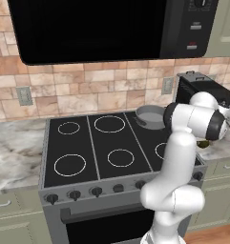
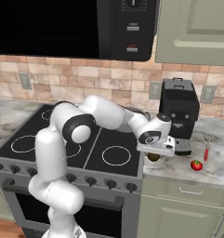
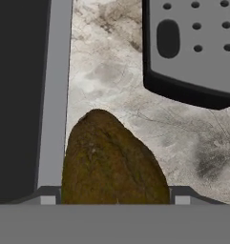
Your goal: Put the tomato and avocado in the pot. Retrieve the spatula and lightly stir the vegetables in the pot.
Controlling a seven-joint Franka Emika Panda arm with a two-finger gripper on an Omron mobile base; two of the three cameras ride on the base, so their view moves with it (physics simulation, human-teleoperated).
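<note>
Closest to the hand camera sits the avocado (image 3: 111, 162), a dark olive-brown lump lying on the marbled desk (image 3: 135, 105) with one dark finger tip (image 3: 47, 195) of the claw on each side of it; the tips stand apart, straddling the fruit, and whether they already press on its skin cannot be told. Just beside the avocado runs the grey edge of the stove (image 3: 57, 95), and beyond it on the desk is the perforated drip tray of the black coffee machine (image 3: 197, 47). From the right base view the claw (image 2: 156, 153) hangs low at the stove's right edge, directly over the avocado (image 2: 154, 157), with the coffee machine (image 2: 179, 114) standing just behind. Farther from the stove on the same desk lies the tomato (image 2: 196, 165), and near it the spatula (image 2: 207, 149) with its red part. The pot (image 1: 150, 116) rests on the stove's back right corner, behind the arm.
</note>
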